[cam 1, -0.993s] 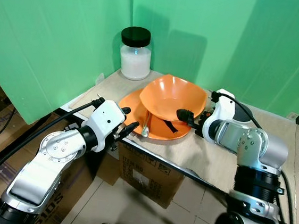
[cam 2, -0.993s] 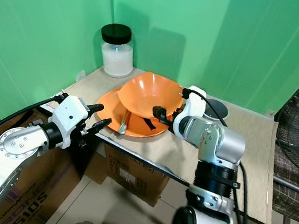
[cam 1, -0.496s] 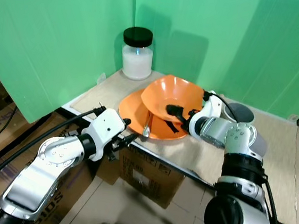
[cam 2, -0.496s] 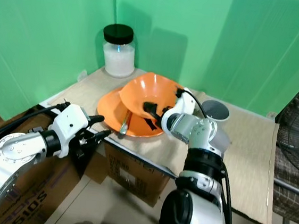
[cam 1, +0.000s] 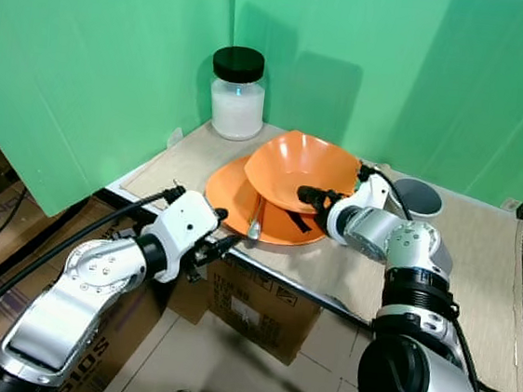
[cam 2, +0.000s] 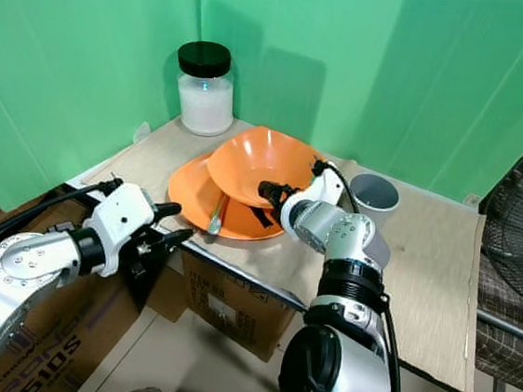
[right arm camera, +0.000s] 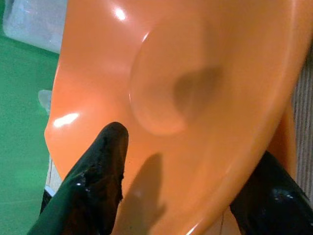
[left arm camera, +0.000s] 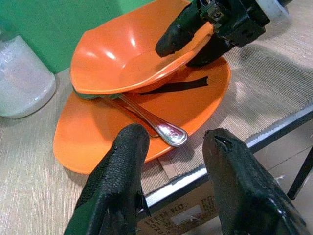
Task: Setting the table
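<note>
So the right claw point(cam 1: 310, 196) is open around the near rim of the orange bowl point(cam 1: 297, 167), one finger inside and one under, with the bowl tilted on the orange plate point(cam 1: 229, 193) at the worktop point(cam 1: 478, 275) corner. Close on it, then lift it straight up and keep it level; the spoon point(left arm camera: 151, 122) looks tucked under its edge, I think. The left claw point(left arm camera: 171, 188) hangs open just off the worktop edge.

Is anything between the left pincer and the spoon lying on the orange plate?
Nothing visible blocks it. The left pincer is open at the table edge, and the spoon lies just ahead on the plate. The spoon's far end is tucked under the bowl, whose rim is between the right pincer's open fingers.
</note>
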`<state>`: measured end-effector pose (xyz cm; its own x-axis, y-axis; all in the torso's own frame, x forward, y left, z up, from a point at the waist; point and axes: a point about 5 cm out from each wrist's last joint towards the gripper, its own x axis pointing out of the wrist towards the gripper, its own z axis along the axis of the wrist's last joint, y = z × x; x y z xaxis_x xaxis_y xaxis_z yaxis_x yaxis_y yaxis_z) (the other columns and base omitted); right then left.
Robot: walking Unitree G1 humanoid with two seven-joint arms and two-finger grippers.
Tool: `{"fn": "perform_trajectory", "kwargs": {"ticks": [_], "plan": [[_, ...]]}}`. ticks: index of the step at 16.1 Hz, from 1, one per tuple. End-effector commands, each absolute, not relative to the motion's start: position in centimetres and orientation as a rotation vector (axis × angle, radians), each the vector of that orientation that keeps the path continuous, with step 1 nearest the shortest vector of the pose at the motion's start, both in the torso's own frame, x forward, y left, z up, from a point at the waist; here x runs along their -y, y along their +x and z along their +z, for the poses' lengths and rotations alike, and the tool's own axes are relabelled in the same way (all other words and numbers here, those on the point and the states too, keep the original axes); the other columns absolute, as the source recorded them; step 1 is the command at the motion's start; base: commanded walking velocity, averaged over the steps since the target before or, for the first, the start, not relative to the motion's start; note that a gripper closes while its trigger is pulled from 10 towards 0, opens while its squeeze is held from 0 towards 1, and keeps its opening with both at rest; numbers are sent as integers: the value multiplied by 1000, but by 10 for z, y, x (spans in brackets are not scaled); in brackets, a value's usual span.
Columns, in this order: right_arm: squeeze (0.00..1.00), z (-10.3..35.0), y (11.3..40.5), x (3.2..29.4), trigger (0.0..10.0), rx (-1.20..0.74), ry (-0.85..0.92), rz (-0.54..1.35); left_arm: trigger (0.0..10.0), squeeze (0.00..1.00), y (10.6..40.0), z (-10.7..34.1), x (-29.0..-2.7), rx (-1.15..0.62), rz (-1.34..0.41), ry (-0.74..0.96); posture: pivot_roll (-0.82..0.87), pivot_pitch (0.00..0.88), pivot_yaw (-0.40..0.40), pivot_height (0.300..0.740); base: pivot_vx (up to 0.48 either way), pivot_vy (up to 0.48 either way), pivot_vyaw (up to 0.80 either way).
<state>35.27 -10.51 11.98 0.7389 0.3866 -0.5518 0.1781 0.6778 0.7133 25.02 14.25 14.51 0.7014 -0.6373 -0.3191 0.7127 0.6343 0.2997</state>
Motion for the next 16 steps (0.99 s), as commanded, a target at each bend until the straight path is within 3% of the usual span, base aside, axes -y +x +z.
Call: {"fn": "perform_trajectory", "kwargs": {"ticks": [1, 16], "plan": [[0, 125, 354, 93, 0, -749, 850, 163, 10000, 0, 250, 149, -142, -178, -775, 429, 121, 0, 8, 740, 0, 0, 0], [0, 125, 350, 104, 0, -668, 850, 128, 10000, 0, 256, 147, -141, -178, -772, 473, 99, 0, 15, 740, 0, 0, 0]]}}
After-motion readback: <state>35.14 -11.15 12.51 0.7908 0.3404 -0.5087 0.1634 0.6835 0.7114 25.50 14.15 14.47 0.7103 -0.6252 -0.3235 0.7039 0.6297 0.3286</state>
